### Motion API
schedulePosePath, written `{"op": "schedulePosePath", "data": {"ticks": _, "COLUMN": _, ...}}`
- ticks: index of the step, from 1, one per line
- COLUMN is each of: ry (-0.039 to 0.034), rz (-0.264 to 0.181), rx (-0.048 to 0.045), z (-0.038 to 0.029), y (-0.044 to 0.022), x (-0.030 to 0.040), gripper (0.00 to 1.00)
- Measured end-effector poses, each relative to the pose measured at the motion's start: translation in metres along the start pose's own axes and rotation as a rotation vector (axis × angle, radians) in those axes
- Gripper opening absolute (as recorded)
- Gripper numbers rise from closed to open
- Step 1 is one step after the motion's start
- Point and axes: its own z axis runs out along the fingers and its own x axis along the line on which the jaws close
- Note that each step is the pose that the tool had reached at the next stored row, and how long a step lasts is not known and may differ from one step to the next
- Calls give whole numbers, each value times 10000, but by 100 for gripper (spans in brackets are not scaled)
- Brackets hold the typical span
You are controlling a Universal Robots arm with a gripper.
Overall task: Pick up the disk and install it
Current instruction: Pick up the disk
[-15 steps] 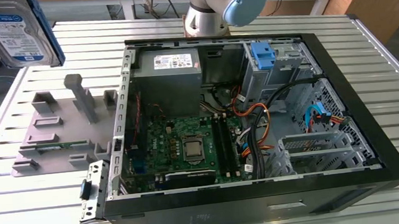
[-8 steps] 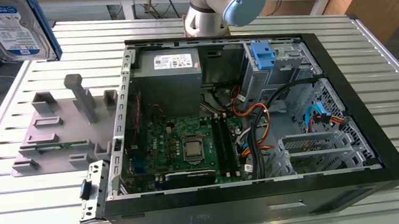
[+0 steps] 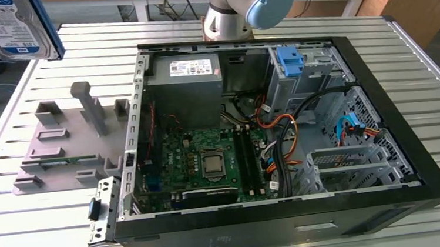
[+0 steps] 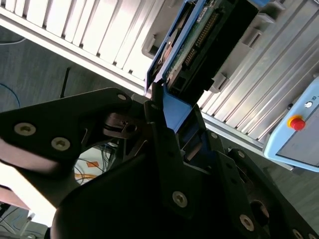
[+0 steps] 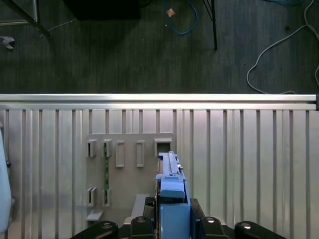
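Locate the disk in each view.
Exterior view: disk at the exterior view's upper left, label facing camera.
First wrist view: disk edge-on, over the grey fixture.
Second wrist view: disk edge-on in the gripper.
Shared landmark: slatted table.

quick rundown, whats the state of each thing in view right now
gripper: shut on the disk
disk: held in the air, clear of the table
computer case: lying on its side, side panel off, inside exposed
blue latch: upright inside the case
grey holder: flat on the table beside the case
green memory stick: seated in a slot of the holder
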Motion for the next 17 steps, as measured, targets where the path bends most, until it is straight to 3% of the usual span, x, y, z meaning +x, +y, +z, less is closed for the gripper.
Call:
{"op": "schedulePosePath", "data": {"ticks": 9, "ry": 1, "rz": 0, "rx": -2, "z": -178, "y": -1, "x": -6, "gripper": 36}}
{"op": "schedulePosePath", "data": {"ticks": 17, "ry": 0, "rz": 0, "rx": -1, "z": -186, "y": -31, "x": -7, "gripper": 36}}
